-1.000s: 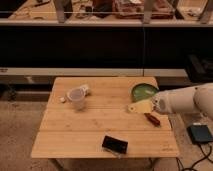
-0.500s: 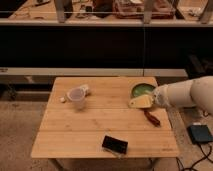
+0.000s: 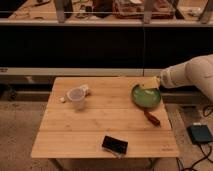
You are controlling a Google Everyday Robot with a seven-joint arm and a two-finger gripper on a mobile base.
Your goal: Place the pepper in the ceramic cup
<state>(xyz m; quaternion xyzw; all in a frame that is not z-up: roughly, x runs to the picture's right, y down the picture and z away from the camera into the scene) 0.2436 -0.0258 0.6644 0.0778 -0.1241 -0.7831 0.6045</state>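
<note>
The pepper (image 3: 152,118) is small and dark red. It lies on the wooden table (image 3: 100,125) near the right edge, just in front of the round green dish (image 3: 146,96). The ceramic cup (image 3: 76,98) is pale and stands upright at the table's left rear. My gripper (image 3: 150,82) sits at the end of the white arm coming in from the right. It hovers over the far rim of the green dish, behind the pepper, well right of the cup.
A flat black object (image 3: 115,145) lies near the table's front edge. Small white lumps (image 3: 85,89) sit beside the cup. A blue box (image 3: 201,133) lies on the floor at right. A dark shelf unit stands behind the table.
The gripper has drawn back from near the pepper to the far rim of the green dish. The pepper and the cup have not moved.
</note>
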